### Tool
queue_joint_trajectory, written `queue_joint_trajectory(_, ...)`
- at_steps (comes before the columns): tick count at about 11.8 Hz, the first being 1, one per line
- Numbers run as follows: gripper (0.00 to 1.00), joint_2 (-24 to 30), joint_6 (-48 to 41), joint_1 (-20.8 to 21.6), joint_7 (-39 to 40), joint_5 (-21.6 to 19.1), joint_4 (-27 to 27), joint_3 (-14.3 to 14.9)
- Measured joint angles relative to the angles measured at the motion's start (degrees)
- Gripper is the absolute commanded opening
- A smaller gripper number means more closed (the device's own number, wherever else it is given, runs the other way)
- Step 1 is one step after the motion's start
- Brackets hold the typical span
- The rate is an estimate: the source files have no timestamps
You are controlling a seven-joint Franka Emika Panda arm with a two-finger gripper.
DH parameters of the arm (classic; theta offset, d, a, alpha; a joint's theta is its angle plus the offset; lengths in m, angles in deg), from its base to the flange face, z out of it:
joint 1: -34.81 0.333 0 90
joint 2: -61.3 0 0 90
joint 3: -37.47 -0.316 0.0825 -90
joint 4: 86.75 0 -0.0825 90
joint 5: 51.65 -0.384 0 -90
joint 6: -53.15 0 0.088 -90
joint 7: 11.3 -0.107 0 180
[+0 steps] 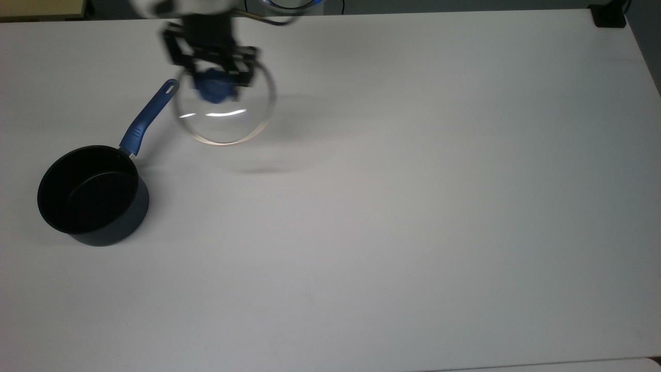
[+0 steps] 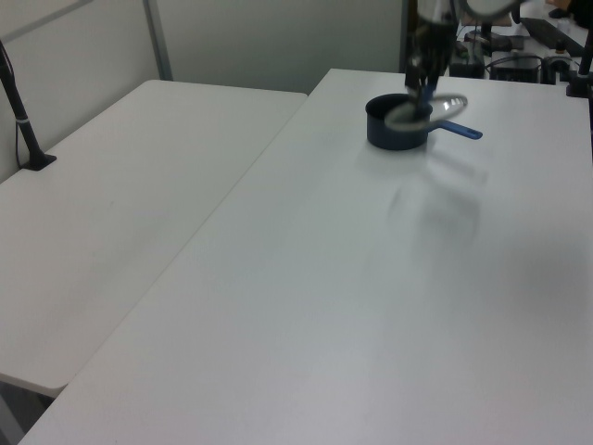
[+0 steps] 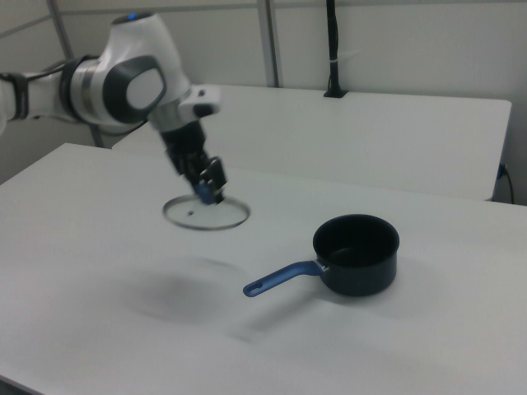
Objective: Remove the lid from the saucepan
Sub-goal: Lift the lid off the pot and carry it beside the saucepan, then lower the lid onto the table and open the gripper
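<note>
Clear glass with a thin metal rim, the lid (image 1: 223, 111) is hanging in the air off the pot, carried by its round blue knob (image 1: 213, 88), and the claw (image 1: 214, 77) is pinching that knob tight between its two black fingers. In the right view the lid (image 3: 206, 213) is floating level under the claw (image 3: 209, 191), clear of the white table (image 3: 99, 329), with a soft shadow lying on the tabletop below it. The saucepan (image 1: 93, 195) is sitting uncovered on the table, well apart from the claw toward the top view's lower left, its black inside showing. Its long blue handle (image 1: 148, 116) is pointing up toward the claw, and the slotted end is lying just beside the lid's edge in the top view, though the lid is higher and nothing is touching. In the left view the lid (image 2: 428, 106) is passing in front of the saucepan (image 2: 397, 124) and partly covering it. Nothing is standing between the claw and the open tabletop (image 1: 413, 206) stretching away on the top view's right. A second white table (image 3: 395, 140) is standing behind the claw in the right view, with a black post (image 3: 332, 49) rising from its far edge.
</note>
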Motion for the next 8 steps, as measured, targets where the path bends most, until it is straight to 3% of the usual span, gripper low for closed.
queue_joint_trajectory(2, 0.47, -0.39, 0.24, 1.13, 0.00, 2.28, -6.68, -2.63)
queue_joint_trajectory(5, 0.49, -2.04, 10.61, 1.08, -0.01, 5.62, -16.81, -3.46)
queue_joint_trajectory(7, 1.00, -3.92, 13.85, 0.83, -0.29, 8.68, -18.71, -3.46)
queue_joint_trajectory(8, 1.00, -4.76, 14.33, 0.64, -0.30, 9.32, -18.70, -3.46)
